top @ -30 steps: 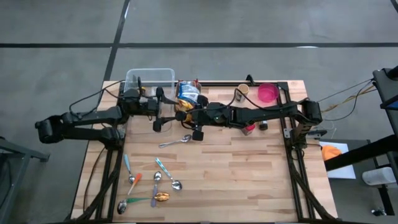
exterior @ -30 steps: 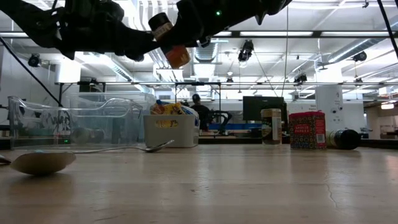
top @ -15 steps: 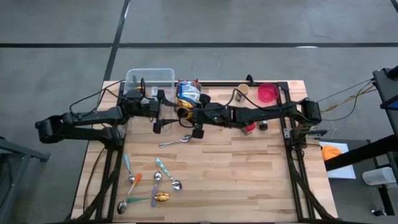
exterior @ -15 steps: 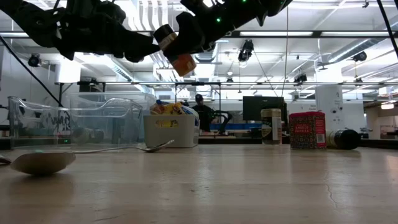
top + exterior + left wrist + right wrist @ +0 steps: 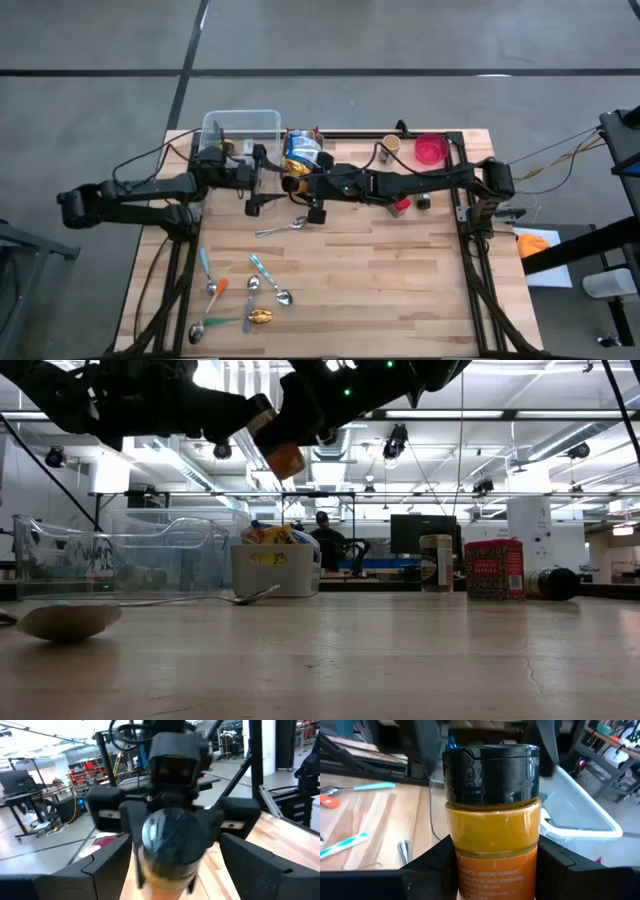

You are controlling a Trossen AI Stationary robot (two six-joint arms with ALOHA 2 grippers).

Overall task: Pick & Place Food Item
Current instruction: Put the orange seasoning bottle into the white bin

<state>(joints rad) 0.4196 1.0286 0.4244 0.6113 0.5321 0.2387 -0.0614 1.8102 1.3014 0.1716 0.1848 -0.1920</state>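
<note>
Wooden slatted surface [image 5: 400,260] on a dark frame, open workshop hall behind. Item one: right gripper [image 5: 296,183], raised well above the boards near the far-left middle, its fingers [image 5: 427,867] closed against either side of a ground turmeric jar [image 5: 491,815]; orange powder below, black flip cap on top, label legible in the right wrist view. The jar is carried tilted between the fingers with the cap end free, a hold that judging by the pose presents the cap toward the other arm. Item two: left gripper [image 5: 258,185], just beside the jar and facing it, fingers [image 5: 105,870] spread wide to either side with nothing between them; the jar's cap [image 5: 167,834] fills the middle of the left wrist view, which suggests a handover or a second grip is being lined up, though no contact can be made out. Item three: clear plastic bin [image 5: 240,128] at the far-left corner, close behind the left gripper, a likely destination. Item four: white box of packaged snacks [image 5: 275,565] beside the bin. Item five: pink bowl [image 5: 431,150] and small cup [image 5: 389,144] along the far edge. Item six: one spoon [image 5: 282,228] lying under the grippers, and several coloured-handled spoons [image 5: 245,295] in a loose group at the near-left, well apart from the work.
</note>
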